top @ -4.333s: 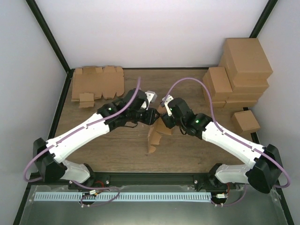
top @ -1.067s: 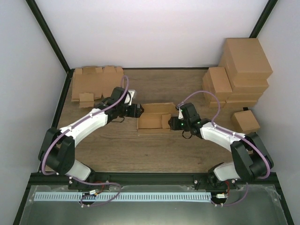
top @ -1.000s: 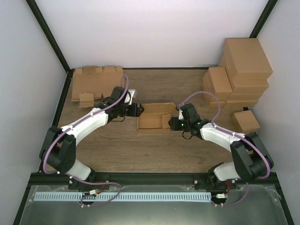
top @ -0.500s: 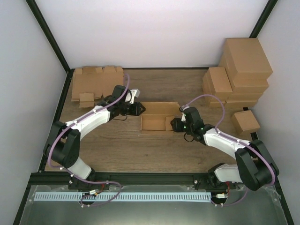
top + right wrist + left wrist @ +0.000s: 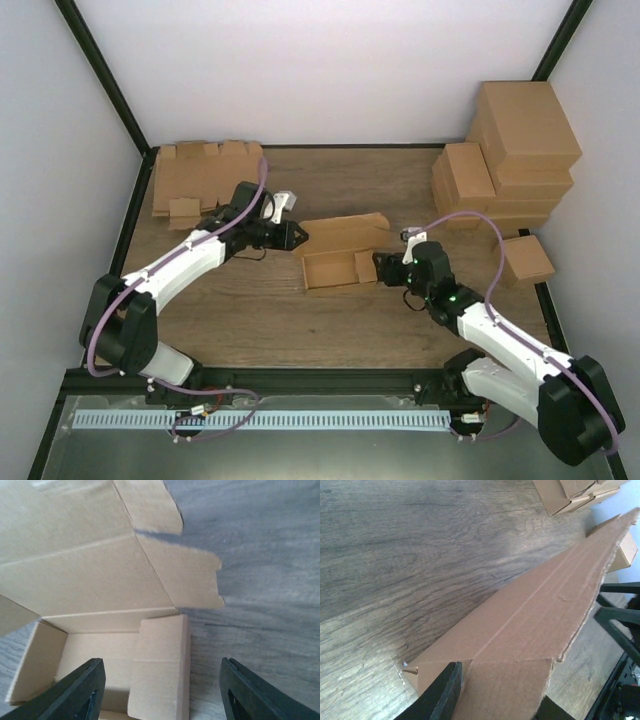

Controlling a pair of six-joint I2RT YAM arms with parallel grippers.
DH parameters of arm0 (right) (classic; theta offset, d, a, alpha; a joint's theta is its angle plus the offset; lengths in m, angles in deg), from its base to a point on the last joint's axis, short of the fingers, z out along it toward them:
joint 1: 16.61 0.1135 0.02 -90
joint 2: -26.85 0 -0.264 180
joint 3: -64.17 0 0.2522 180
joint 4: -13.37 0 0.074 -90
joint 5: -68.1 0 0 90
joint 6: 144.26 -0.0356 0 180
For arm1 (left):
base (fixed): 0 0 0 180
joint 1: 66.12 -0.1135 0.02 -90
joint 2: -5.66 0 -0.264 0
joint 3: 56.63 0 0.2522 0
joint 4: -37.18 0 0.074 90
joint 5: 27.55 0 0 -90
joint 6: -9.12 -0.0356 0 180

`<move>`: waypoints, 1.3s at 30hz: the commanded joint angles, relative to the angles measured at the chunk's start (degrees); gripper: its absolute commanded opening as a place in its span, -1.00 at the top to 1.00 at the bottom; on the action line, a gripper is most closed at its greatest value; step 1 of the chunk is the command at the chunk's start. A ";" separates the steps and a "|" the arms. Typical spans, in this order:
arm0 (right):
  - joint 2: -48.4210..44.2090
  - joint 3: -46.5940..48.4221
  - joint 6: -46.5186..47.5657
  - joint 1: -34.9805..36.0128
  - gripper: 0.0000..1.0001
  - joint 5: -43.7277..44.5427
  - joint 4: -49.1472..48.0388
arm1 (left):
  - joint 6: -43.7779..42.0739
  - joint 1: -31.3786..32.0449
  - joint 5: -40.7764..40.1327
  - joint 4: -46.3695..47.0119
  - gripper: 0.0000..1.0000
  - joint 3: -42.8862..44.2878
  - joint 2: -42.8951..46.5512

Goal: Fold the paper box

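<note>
The counter (image 5: 250, 310) carries the box (image 5: 335, 270) midway between the arms: an open tray with its lid (image 5: 345, 232) tilted up behind. It is thin cardboard, probably light, springy at the creases and easy to dent or push along, so it is best pinched at a panel edge beside a fold. The left claw (image 5: 297, 237) is part open around the lid's left edge. The right claw (image 5: 383, 268) gapes wide just beside the box's right end, holding nothing.

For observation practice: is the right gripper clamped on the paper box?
No, the right gripper is open, fingers spread wide, not pinching the paper box.
</note>
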 commanded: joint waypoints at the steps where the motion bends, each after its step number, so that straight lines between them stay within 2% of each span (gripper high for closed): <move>1: 4.53 2.22 2.75 0.23 -0.25 -2.22 1.46 | -1.03 -0.22 1.46 -2.23 0.50 -1.34 3.25; 9: 10.42 4.22 4.17 0.29 -0.02 -3.96 -0.41 | -0.16 -0.19 1.34 -1.67 0.54 -2.95 3.60; 17: 19.45 7.73 6.98 1.13 0.01 -3.06 -2.13 | -0.31 -0.26 0.94 -2.31 0.57 -3.56 2.72; 25: 28.17 13.26 6.74 6.36 0.08 3.86 3.29 | -0.15 -0.24 1.25 -1.72 0.57 -4.28 2.54; 32: 34.71 18.28 4.33 13.44 0.42 13.88 9.52 | -0.06 -0.26 1.96 -1.54 0.56 -4.42 2.13; 36: 38.51 21.21 1.99 15.18 0.70 18.88 13.51 | 0.02 -0.26 2.09 -1.58 0.56 -4.69 2.60; 39: 41.11 23.68 -0.46 15.43 0.79 22.21 17.27 | 0.02 -0.30 2.07 -1.74 0.56 -4.84 2.99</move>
